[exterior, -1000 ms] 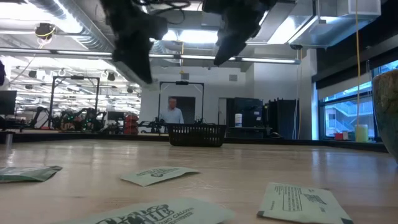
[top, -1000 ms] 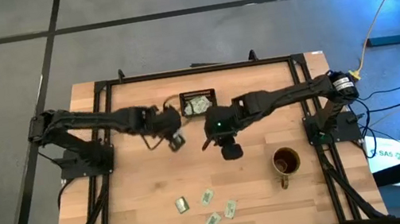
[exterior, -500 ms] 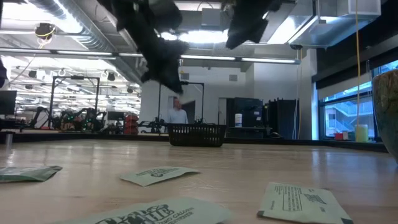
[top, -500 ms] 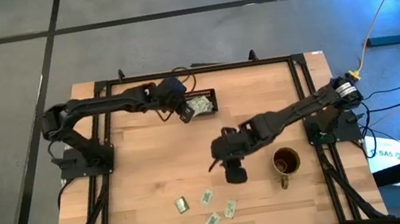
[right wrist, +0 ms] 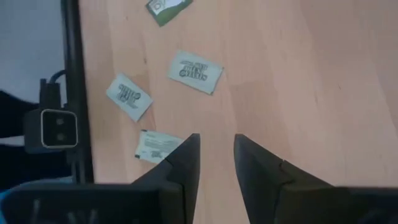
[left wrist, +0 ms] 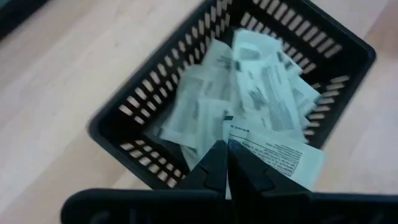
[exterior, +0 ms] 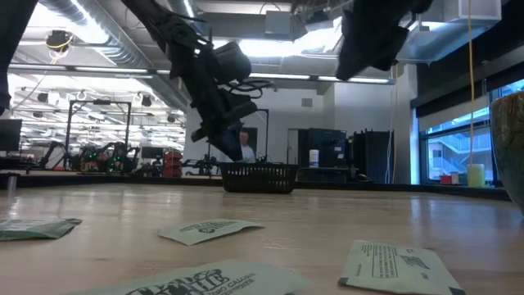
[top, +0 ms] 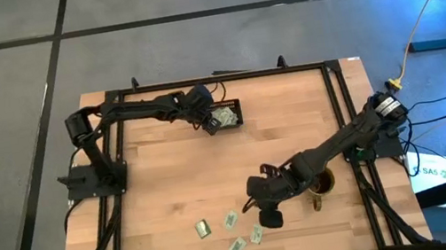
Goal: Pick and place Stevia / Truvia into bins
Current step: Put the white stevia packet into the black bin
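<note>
**Left claw over the bin with a packet, right claw open above the loose ones**

From above, we see the left claw (top: 213, 121) at the black bin (top: 231, 104) at twelve o'clock on the counter (top: 163, 197), and the right claw (top: 266, 214) over the four loose Stevia packets (top: 231, 221) at six o'clock, with the mug (top: 320, 181) at four. At counter level, we see those packets (exterior: 209, 231) lying flat in front and the bin (exterior: 260, 176) far back. In the left wrist view, closed fingers (left wrist: 214, 168) pinch one packet (left wrist: 283, 157) above the bin's pile. In the right wrist view, parted fingers (right wrist: 183, 162) hover over the packets (right wrist: 194, 71). We judge them light, thin and floppy, best pinched at an edge.
</note>
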